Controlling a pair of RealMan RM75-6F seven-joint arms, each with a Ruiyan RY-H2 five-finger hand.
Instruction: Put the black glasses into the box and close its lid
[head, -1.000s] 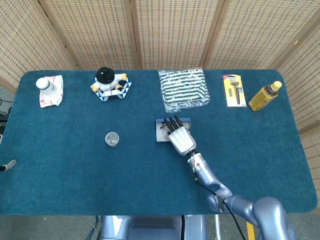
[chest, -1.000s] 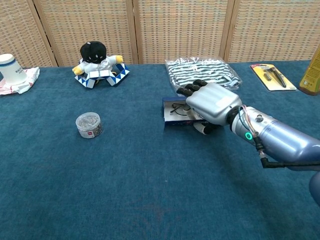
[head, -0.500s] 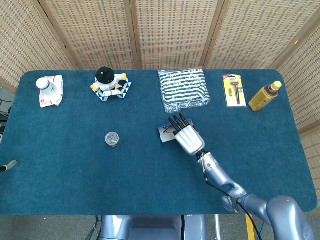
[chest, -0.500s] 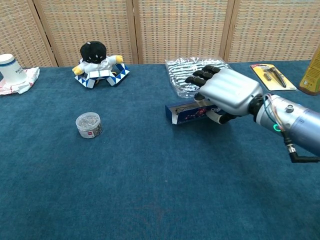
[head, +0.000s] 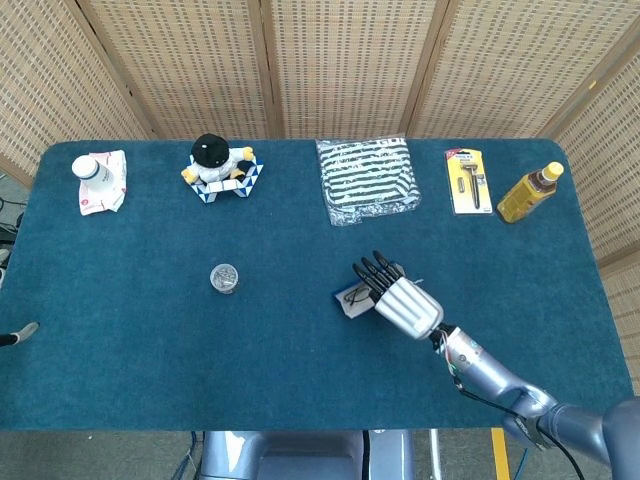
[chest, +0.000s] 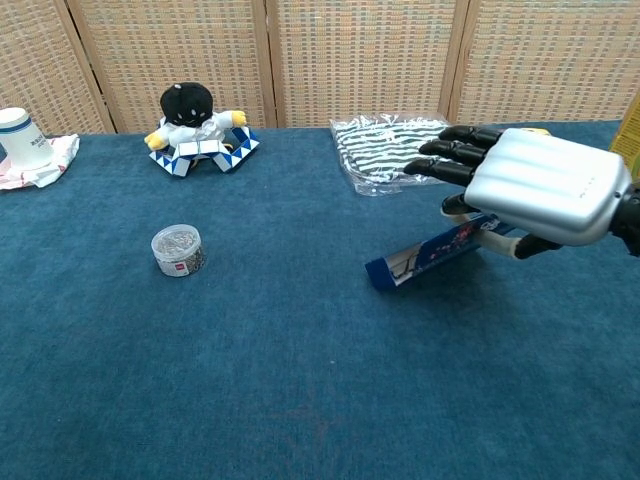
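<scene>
The right robot hand holds a small blue box tilted above the bench, thumb beneath, fingers extended over it. Black glasses lie inside. Both look light and fragile; grip the box's sides gently.

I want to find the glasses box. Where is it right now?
The blue box is near the table's middle, tilted under the right hand, in front of the striped cloth.
</scene>
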